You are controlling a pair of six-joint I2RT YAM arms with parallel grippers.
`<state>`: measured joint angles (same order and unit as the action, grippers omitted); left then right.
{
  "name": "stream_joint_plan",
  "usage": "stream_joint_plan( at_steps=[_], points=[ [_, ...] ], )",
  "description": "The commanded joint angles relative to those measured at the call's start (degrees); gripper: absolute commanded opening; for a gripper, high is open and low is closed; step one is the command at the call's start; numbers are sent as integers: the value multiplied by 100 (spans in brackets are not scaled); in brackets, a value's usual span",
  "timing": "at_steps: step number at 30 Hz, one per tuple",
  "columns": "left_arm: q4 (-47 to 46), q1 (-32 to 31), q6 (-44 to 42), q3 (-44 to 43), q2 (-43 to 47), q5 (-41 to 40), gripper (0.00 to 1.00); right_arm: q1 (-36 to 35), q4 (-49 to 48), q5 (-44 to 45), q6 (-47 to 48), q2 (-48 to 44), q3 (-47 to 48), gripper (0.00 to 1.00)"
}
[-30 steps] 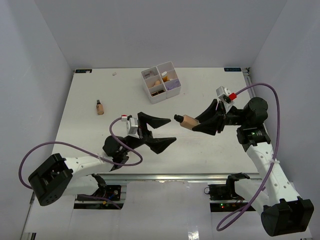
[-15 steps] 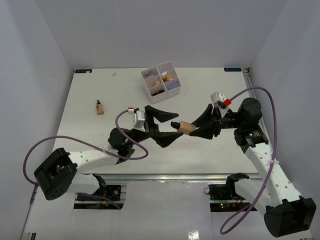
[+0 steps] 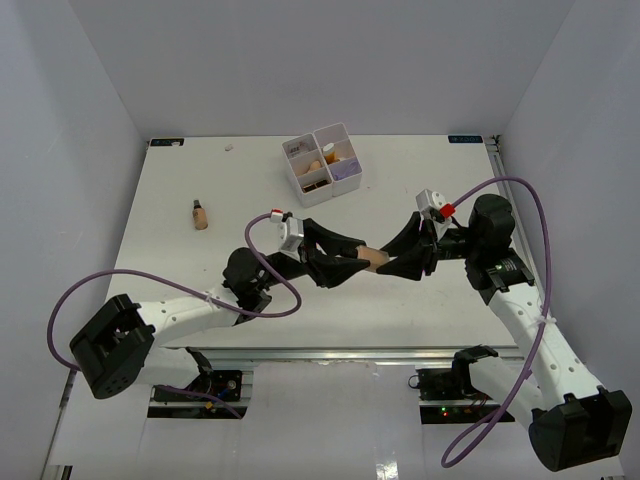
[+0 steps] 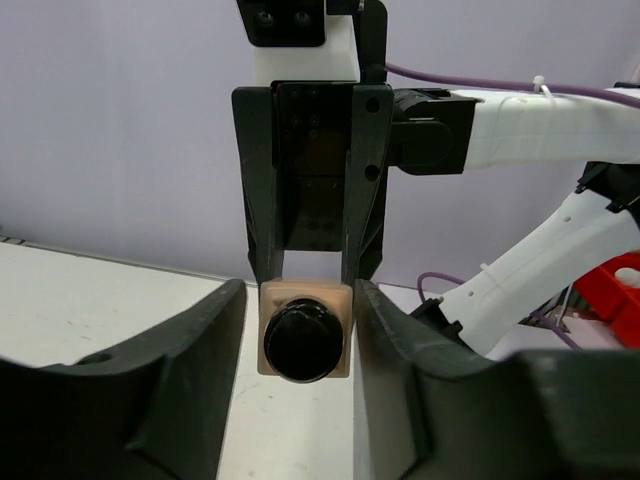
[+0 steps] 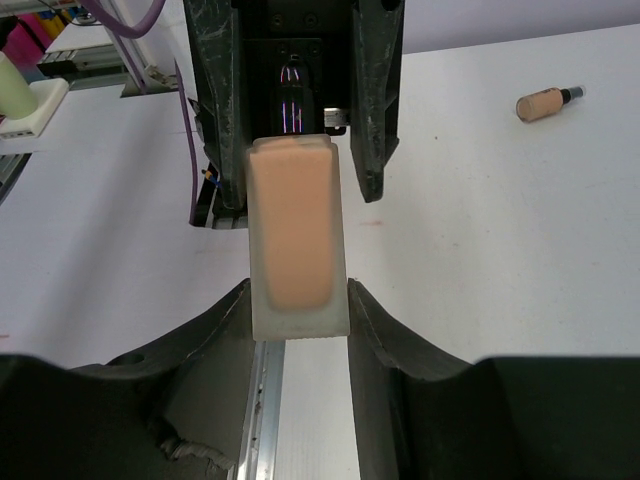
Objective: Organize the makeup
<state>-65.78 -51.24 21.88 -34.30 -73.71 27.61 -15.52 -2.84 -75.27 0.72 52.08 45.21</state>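
A tan bottle with a dark cap hangs level above the table's middle, between my two arms. My right gripper is shut on its base end; in the right wrist view both fingers press the bottle on its sides. My left gripper faces it from the left. Its jaws flank the capped end of the bottle, open, with a thin gap on one side. A second, smaller tan bottle lies on the table at the left.
The white four-compartment box stands at the back centre with several small items in it. Purple cables loop off both arms. The table's metal front rail runs below the grippers.
My left gripper has moved right to the bottle's capped end and its jaws have narrowed around it. My right gripper has carried the bottle a little to the left.
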Motion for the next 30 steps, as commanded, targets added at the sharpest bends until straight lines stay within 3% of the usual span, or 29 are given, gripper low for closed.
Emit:
stream_joint_plan(
  at_steps=[1,6,10,15,23,25,28,30],
  points=[
    [223,-26,34,-217,94,271,51,-48,-59,-6,218,-13,251,8],
    [509,-34,43,-335,69,342,49,-48,-50,-6,243,5,287,8],
    [748,-27,20,-403,109,308,54,-49,-50,-6,262,11,295,8],
    [830,-26,0,-315,164,298,47,-48,-59,12,315,39,243,8],
    [937,-24,-40,-201,364,189,2,-48,-68,54,326,104,243,9],
    [1017,-18,-84,-216,431,144,0,-48,-68,95,332,86,219,21],
    [1324,26,-126,-249,550,-44,0,-54,-59,424,376,-16,137,73],
    [1689,167,-100,-315,645,-117,0,-48,-13,614,464,-108,82,90]
  ],
)
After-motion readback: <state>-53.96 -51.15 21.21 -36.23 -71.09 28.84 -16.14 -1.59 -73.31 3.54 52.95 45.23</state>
